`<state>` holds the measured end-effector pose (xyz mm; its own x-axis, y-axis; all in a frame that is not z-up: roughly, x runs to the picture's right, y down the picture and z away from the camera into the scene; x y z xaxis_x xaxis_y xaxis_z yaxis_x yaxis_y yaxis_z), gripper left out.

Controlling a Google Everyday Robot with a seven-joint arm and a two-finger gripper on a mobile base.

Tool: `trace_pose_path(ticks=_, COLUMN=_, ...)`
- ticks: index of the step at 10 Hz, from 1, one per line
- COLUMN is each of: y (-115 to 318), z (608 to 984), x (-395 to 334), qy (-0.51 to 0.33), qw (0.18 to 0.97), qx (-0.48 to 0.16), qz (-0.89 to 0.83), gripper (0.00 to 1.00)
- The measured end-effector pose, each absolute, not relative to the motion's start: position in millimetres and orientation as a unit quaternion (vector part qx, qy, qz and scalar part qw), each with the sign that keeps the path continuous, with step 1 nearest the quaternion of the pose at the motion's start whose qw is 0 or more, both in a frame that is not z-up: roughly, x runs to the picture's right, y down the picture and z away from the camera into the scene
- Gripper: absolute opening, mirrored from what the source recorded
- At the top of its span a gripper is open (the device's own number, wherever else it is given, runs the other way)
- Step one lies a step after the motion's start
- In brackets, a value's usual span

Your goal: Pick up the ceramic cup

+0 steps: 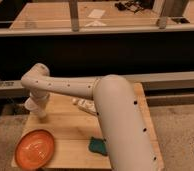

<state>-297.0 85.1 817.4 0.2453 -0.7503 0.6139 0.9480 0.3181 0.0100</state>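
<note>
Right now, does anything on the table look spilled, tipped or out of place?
Nothing stands out. The orange plate lies flat at the near left corner, the gripper is holding the ceramic cup up behind it, and no spill shows on the table.

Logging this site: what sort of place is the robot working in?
Probably a lab or workshop test area: a small wooden table holds an orange plate, with railed benches behind. The gripper sits at the ceramic cup.

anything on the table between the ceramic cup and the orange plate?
No. In the camera view only bare wood of the table separates the ceramic cup, where the gripper is, from the orange plate.
</note>
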Motion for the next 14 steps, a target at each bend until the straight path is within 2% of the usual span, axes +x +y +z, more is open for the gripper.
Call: trace_pose_path(ticks=14, y=81.6, z=810.1, x=-299.4, qy=-0.271, qw=0.76, qx=-0.183, qz=-0.561, gripper=0.17)
